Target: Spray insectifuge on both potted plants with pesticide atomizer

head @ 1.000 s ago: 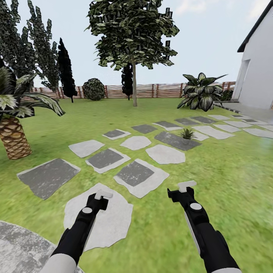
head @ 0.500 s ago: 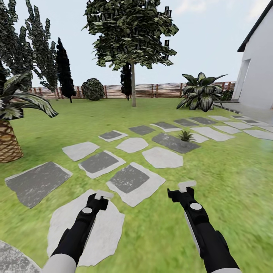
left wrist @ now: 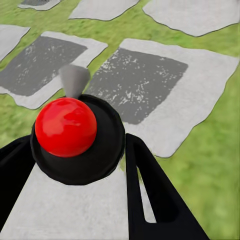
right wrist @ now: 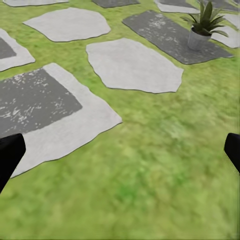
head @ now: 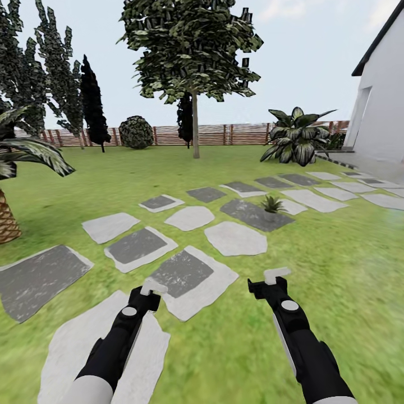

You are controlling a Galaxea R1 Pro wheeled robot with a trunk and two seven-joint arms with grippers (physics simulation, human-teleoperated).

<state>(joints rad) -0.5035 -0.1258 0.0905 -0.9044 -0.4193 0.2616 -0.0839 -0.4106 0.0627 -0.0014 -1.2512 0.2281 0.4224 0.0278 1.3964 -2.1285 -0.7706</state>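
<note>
Lawn w/ stepping stones (head: 235,238); one potted plant (head: 272,205) ahead-right on dark slab. Left claw (head: 149,289) holds atomizer; right claw (head: 273,276) spread, empty. Atomizer in view.

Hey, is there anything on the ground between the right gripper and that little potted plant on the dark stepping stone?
Nothing visible stands in the way. Between the right gripper and the potted plant lie only lawn and a flat pale stepping stone. The plant sits on a dark stone.
</note>
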